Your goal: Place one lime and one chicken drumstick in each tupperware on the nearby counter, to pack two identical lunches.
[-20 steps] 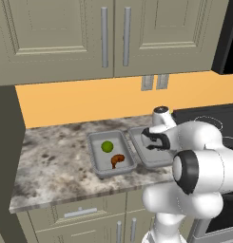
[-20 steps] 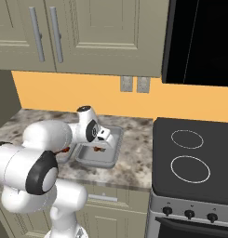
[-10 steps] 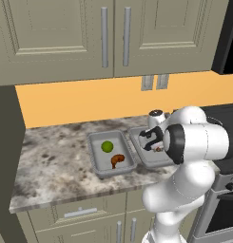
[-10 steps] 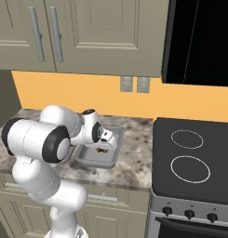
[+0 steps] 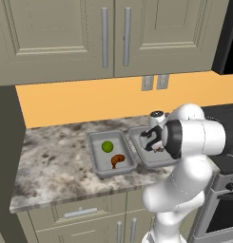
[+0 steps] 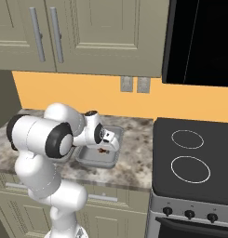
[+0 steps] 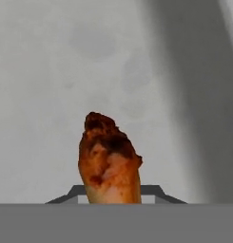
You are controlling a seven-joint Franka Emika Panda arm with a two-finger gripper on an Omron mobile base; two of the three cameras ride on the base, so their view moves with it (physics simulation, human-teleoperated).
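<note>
Two grey tupperware sit side by side on the speckled counter [image 5: 51, 161]. The left tupperware [image 5: 95, 163] holds a green lime [image 5: 107, 146] and a brown chicken drumstick [image 5: 117, 160]. My gripper [image 5: 153, 142] hangs low inside the right tupperware [image 5: 138, 138], shut on a second chicken drumstick [image 5: 159, 149]. In the hand view that drumstick [image 7: 110, 161] sticks out between the dark fingertips [image 7: 65, 195], just above the tray's grey floor [image 7: 51, 95]. The right base view shows the gripper [image 6: 108, 142] and drumstick [image 6: 103, 150] over the same tray [image 6: 99, 161]. No lime shows in the right tray; the arm hides part of it.
A black stovetop [image 6: 194, 158] lies right of the counter. Beige wall cabinets [image 5: 108, 38] hang overhead, and an outlet plate [image 5: 153, 82] sits on the orange backsplash. Bare counter stretches left of the trays to a dark wall [image 5: 6, 156].
The arm's bulky upper links have swung from low at the front up over the counter. The hand has stayed over the right tupperware with the drumstick in it.
</note>
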